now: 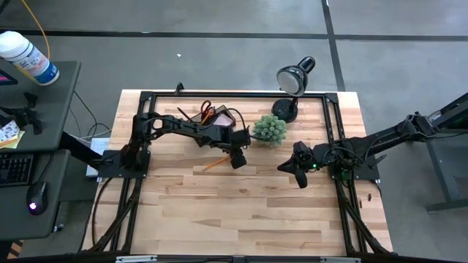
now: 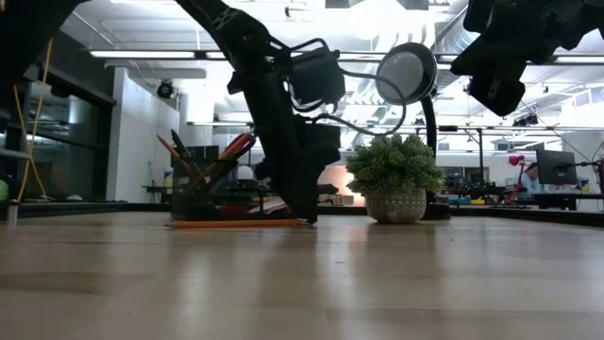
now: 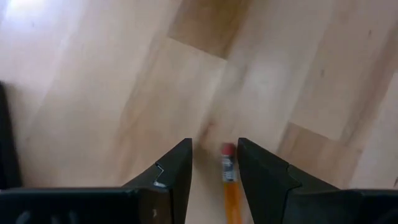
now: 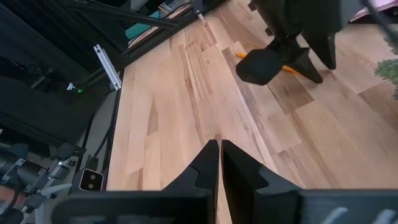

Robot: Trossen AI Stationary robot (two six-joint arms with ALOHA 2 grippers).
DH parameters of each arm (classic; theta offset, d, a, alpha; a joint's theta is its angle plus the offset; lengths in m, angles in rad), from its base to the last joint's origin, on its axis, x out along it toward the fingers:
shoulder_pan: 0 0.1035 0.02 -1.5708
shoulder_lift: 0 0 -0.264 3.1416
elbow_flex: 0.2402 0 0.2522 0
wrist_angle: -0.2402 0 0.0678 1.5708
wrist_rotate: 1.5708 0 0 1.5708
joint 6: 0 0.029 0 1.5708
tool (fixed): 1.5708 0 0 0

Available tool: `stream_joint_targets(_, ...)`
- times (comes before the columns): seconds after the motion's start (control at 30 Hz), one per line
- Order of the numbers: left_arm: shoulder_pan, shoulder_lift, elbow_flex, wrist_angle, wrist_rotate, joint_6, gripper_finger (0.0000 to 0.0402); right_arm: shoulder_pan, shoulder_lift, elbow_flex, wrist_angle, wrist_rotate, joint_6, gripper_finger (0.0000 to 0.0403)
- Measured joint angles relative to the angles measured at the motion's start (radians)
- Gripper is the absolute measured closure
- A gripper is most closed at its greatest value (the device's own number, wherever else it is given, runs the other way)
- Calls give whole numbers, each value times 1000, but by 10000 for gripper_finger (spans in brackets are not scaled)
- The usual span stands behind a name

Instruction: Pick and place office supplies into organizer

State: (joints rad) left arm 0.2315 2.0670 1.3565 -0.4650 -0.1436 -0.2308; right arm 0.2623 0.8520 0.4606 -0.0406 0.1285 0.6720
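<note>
An orange pencil (image 1: 214, 165) lies flat on the table, its pink eraser end (image 3: 228, 150) between the fingers of my left gripper (image 3: 214, 163). That gripper (image 1: 236, 160) points steeply down over it, open, one finger on each side, tips close to the wood (image 2: 304, 219). The dark organizer (image 1: 213, 117) stands behind it at the far side, with orange-handled scissors and pencils (image 2: 198, 159) sticking up out of it. My right gripper (image 1: 294, 172) hangs shut above the table's right half, with nothing in it (image 4: 219, 155).
A green spiky plant in a white pot (image 2: 395, 185) stands just right of the left gripper. A black desk lamp (image 1: 294, 79) rises behind the plant at the far edge. Bare wood (image 1: 241, 212) fills the near half of the table.
</note>
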Motion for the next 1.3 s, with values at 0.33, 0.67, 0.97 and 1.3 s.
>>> stream_joint_targets(0.33,4,6,2,1,7,5,344,0,0,0,0,20,0,391)
stream_joint_targets(0.67,4,4,3,-6,18,-33,396,0,0,0,0,20,0,391)
stream_joint_targets(0.97,4,-45,68,-90,-2,-5,398,0,0,0,-10,19,0,391)
stream_joint_targets(1.3,4,-85,261,-241,-136,105,400,0,0,0,-31,11,1,391)
